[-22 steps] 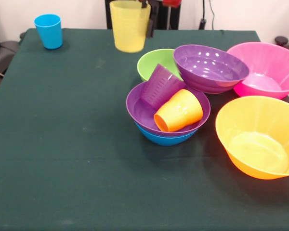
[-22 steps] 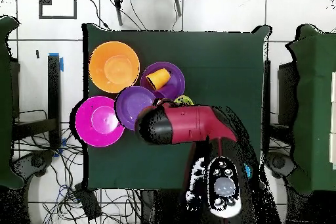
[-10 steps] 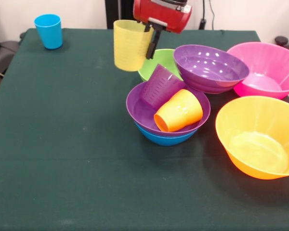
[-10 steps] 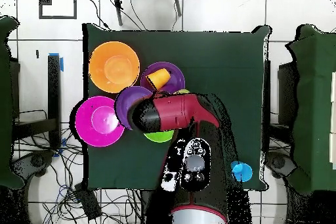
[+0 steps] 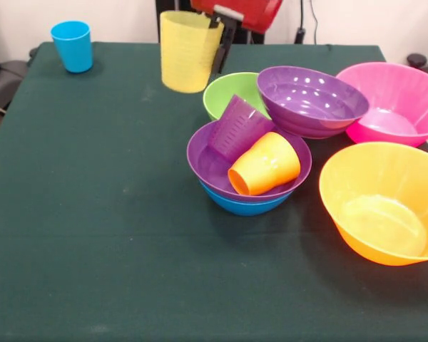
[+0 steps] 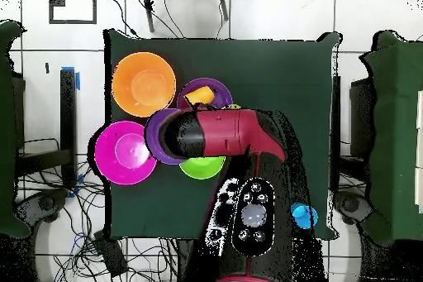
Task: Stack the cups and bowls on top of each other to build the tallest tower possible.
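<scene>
the jaws (image 5: 215, 35) pinch the yellow cup (image 5: 189, 51) by its rim, held upright above the tabletop (image 5: 93, 199) beside the green bowl (image 5: 228, 92).

Robotics lab setting: a table under dark green cloth (image 6: 273, 80) stands on a pale tiled floor (image 6: 83, 14), loose black cables (image 6: 58, 204) trail beside it, and a red and black robot arm (image 6: 223, 138) reaches over it.
</scene>
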{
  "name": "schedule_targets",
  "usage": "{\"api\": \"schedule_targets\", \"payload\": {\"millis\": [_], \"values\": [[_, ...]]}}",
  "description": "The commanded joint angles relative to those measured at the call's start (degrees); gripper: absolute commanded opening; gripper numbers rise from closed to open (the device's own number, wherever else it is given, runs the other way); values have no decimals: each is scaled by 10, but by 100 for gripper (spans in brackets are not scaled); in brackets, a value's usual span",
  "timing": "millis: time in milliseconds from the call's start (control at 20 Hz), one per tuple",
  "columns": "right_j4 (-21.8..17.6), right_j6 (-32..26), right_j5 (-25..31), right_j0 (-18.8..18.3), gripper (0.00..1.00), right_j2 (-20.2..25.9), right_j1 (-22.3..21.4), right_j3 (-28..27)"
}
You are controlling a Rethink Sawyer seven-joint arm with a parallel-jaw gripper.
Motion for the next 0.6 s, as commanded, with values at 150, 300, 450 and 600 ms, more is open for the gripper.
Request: {"api": "schedule_targets", "payload": {"millis": [150,300,450,600], "values": [[54,64,107,36,0,32,-33,-31],[45,58,101,42,0,18,-29,-32],[47,56,84,39,0,16,-25,-15],[46,70,73,51,0,9,-9,-16]]}}
